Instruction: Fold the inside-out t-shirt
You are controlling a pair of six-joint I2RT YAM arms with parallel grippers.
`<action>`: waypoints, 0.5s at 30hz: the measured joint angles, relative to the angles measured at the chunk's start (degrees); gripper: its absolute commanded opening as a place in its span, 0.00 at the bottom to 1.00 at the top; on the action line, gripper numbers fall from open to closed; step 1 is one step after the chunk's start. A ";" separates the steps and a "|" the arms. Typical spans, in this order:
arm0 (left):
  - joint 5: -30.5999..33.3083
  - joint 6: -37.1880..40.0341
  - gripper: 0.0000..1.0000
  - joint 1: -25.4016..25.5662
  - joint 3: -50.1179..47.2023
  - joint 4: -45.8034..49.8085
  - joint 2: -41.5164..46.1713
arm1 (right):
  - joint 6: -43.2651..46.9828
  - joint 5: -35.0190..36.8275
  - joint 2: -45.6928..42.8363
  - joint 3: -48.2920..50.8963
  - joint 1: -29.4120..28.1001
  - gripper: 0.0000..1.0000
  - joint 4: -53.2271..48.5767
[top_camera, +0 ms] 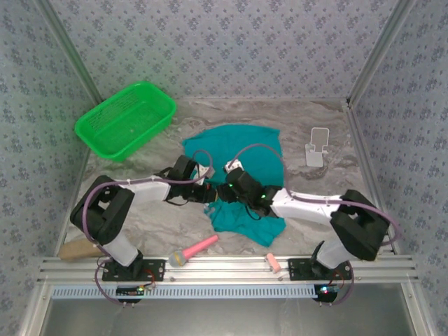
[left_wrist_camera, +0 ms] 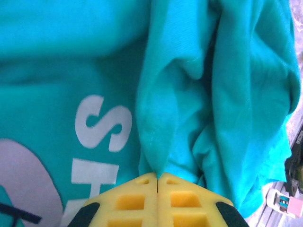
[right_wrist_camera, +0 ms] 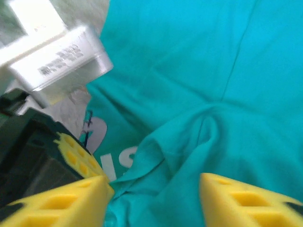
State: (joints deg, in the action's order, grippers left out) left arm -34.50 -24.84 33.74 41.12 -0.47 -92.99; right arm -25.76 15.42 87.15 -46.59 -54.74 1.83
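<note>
T-shirt [top_camera: 224, 143] crumpled | left hand [left_wrist_camera: 156, 178] pinched closed on its fold | right hand [right_wrist_camera: 154, 187] fingers half open over it

A soft teal cloth t-shirt [top_camera: 260, 150] is laid crumpled and unfolded near the middle of the marbled tabletop [top_camera: 168, 224]. Its far part is spread fairly flat, while its near part is bunched into a smaller rumpled heap. Up close, deep folds are seen gathered on one side, and large white printed letters [left_wrist_camera: 102, 123] are shown on a smoother layer beside them. A stitched hem edge [left_wrist_camera: 150, 142] is pinched between the closed yellow fingers of the left gripper [left_wrist_camera: 157, 178]. Elsewhere a thin seam line is seen crossing smooth cloth above a puckered ridge.
</note>
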 measured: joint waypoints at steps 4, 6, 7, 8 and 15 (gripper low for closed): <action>-0.96 -1.64 0.02 0.00 -2.84 -1.60 0.00 | -6.21 1.99 3.58 -0.81 -0.26 0.26 -4.92; -0.94 -2.51 0.03 -0.07 -3.76 -3.37 0.35 | -7.15 1.84 3.78 -1.29 0.66 0.13 -7.13; -0.85 -2.97 0.04 -0.24 -4.57 -4.20 1.11 | -7.30 1.05 3.93 -1.86 1.46 0.05 -7.76; -0.83 -3.37 0.04 -0.35 -5.29 -4.81 2.05 | -7.41 -0.20 3.93 -2.36 2.67 0.00 -7.93; -0.44 -4.35 0.05 -0.74 -6.27 -8.33 6.03 | -5.53 -20.92 -1.75 0.20 13.46 0.00 -3.89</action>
State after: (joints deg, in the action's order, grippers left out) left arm -34.94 -29.19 32.99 34.85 -8.80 -86.96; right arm -31.29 -5.50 85.41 -46.39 -41.28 -2.07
